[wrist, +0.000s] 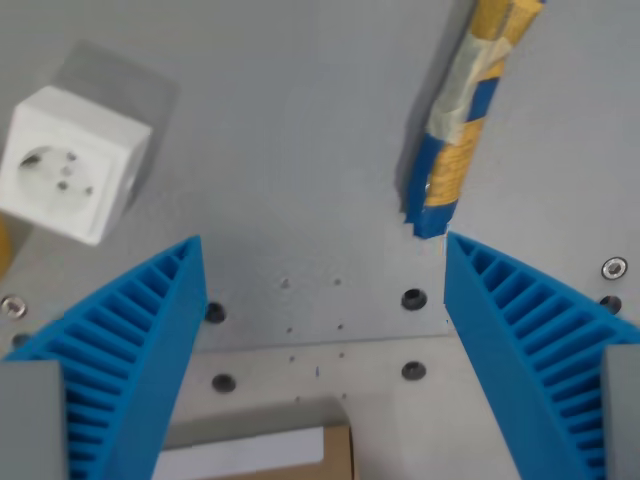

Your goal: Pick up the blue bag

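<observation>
Blue bag (462, 130), upper right of frame, ungrasped on the table (300, 150); my gripper (325, 250) fingers spread wide, empty; approach and closing remain; white socket cube (70, 165) upper left.

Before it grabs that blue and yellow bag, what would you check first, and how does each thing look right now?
1. End effector open: ok, fingers spread wide.
2. Blue bag in view: ok, upper right, partly cut off by the frame.
3. Bag between the fingers: not ok, its lower end sits just above the right finger, off centre.
4. White socket cube clear of the bag: ok, far on the wrist view's left.
5. Height above the table: cannot tell.
</observation>
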`<state>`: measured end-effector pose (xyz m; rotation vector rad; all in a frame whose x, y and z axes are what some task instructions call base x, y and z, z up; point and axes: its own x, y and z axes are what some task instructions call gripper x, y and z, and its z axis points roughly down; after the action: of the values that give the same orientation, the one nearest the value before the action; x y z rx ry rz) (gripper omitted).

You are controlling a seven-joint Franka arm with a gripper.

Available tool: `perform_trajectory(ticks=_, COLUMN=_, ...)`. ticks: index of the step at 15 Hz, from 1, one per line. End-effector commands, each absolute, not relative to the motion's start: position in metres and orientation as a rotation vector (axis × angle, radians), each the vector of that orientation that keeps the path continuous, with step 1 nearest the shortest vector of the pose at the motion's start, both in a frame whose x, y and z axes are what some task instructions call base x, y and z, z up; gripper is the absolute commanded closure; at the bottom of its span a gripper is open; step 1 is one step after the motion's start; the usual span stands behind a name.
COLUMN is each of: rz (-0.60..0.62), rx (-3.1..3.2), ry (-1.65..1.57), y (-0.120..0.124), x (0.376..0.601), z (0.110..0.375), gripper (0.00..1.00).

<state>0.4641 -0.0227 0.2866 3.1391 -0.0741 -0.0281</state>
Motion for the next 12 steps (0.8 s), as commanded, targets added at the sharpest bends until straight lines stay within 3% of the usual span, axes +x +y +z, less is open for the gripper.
perform_trajectory(ticks=1, rz=0.167, rx=3.122, ry=-0.415, y=-0.039, x=0.460, z=0.268, gripper=0.00)
perform_trajectory(ticks=12, rz=0.196, rx=3.096, ry=-0.666, y=-0.098, x=0.466, z=0.213, gripper=0.00)
